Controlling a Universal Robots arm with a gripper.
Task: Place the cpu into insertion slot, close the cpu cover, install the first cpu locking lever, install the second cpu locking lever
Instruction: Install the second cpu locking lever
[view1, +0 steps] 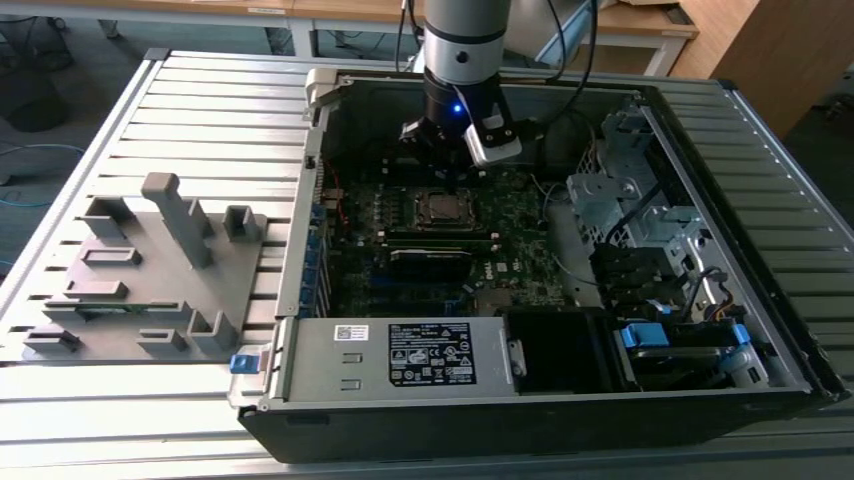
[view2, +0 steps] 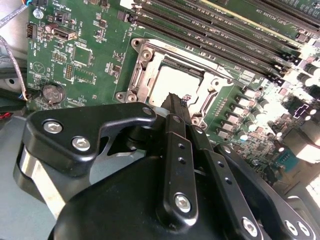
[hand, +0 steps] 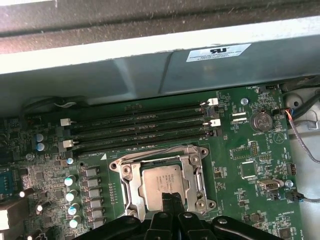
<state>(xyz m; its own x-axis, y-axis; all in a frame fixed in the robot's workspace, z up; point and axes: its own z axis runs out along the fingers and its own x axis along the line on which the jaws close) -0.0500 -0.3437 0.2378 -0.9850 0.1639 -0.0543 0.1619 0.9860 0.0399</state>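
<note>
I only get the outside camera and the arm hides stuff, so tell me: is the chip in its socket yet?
Observer: Yes. In both wrist views the silver chip lies flat, with the metal frame around it.
Operator: Is the gripper holding anything?
Observer: No. In the second wrist view the gripper has its fingertips together, empty, over the chip's edge.
Operator: What's beside the chip?
Observer: In the first wrist view, long black memory slots run alongside the frame.
</note>
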